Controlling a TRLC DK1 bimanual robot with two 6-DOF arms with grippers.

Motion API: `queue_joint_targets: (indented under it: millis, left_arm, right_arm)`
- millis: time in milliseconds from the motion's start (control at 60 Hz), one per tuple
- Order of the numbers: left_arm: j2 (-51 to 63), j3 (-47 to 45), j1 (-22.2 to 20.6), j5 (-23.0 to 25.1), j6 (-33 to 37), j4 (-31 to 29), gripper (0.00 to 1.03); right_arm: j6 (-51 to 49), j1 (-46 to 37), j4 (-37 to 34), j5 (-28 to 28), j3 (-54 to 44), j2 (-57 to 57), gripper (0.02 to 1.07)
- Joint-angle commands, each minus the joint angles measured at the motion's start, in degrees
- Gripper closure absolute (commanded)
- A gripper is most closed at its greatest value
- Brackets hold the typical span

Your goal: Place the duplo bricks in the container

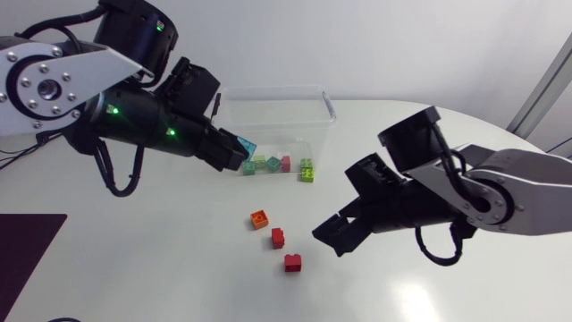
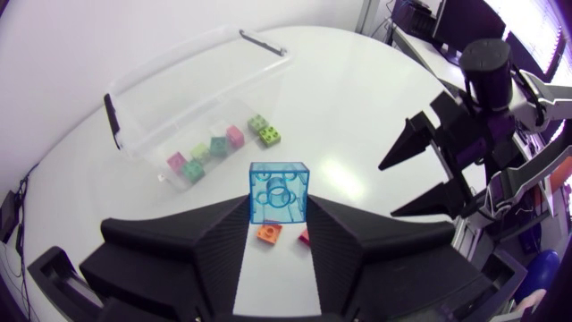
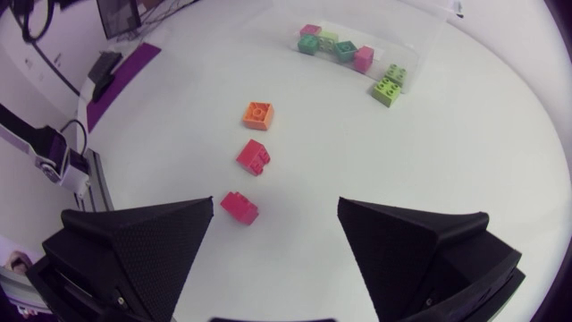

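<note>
Inside clear container (image 1: 273,90), several duplo bricks (image 1: 273,164)

I count one see-through blue brick (image 2: 279,192), one orange brick (image 1: 259,218), two red bricks (image 1: 278,236) (image 1: 292,262), two pink bricks (image 3: 310,29) (image 3: 364,58) and five green bricks (image 3: 329,39) (image 3: 345,50) (image 3: 389,82). That makes eleven. There is one clear container (image 1: 322,103).

A robotics lab: left arm (image 1: 63,85), right arm (image 1: 505,192) over white table (image 1: 161,277).
</note>
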Motion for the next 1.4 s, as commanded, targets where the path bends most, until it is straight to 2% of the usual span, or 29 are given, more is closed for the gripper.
queue_joint_targets:
  millis: [0, 50, 150, 417, 733, 1017, 1117, 1133, 1200, 1233, 1317, 1383]
  left_arm:
    - [-0.24, 0.1, 2.01, -0.42, 1.39, 3.95, 0.76]
    - [1.17, 0.62, 3.06, -0.42, 1.91, 5.8, 0.76]
    - [4.86, 2.12, 5.0, -0.42, 2.62, 11.16, 0.76]
    - [19.27, 11.87, 9.22, 0.55, 2.62, 18.37, 0.76]
    - [32.54, 21.54, 13.08, 3.36, 1.3, 22.15, 0.75]
    - [40.54, 29.36, 13.0, 3.36, 0.6, 20.92, 0.74]
    - [40.1, 29.1, 12.64, 3.36, 0.51, 19.42, 0.62]
    - [39.75, 28.92, 12.56, 3.36, 0.51, 18.9, 0.53]
    - [38.34, 28.22, 12.56, 3.36, 0.42, 18.28, 0.25]
    - [37.29, 27.78, 12.64, 3.36, 0.33, 18.11, 0.18]
    - [34.04, 26.64, 12.91, 3.8, -0.2, 17.84, 0.09]
    - [30.87, 26.2, 13.08, 4.85, -0.28, 16.44, 0.08]
  right_arm:
    - [-8.0, 3.36, -1.98, 5.02, 1.79, 4.95, 0.06]
    - [-11.43, 5.12, -3.48, 9.07, 3.38, 8.03, 0.06]
    - [-14.24, 6.53, -3.65, 9.33, 5.57, 11.72, 0.06]
    - [-21.62, 9.69, -2.6, 9.42, 7.42, 18.84, 0.07]
    - [-23.73, 10.57, -0.4, 9.59, 10.14, 23.76, 0.07]
    - [-25.14, 12.85, -0.67, 10.39, 10.85, 26.05, 0.07]
    - [-25.23, 13.03, -0.67, 10.56, 11.2, 26.49, 0.07]
    - [-25.23, 13.03, -0.67, 10.56, 11.29, 26.57, 0.07]
    - [-25.4, 13.03, -0.67, 10.56, 11.46, 26.84, 0.07]
    - [-25.4, 13.03, -0.67, 10.56, 11.73, 26.92, 0.07]
    - [-25.58, 13.03, -1.02, 10.65, 12.25, 27.19, 0.07]
    - [-25.58, 13.12, -1.9, 11.09, 12.78, 27.36, 0.1]
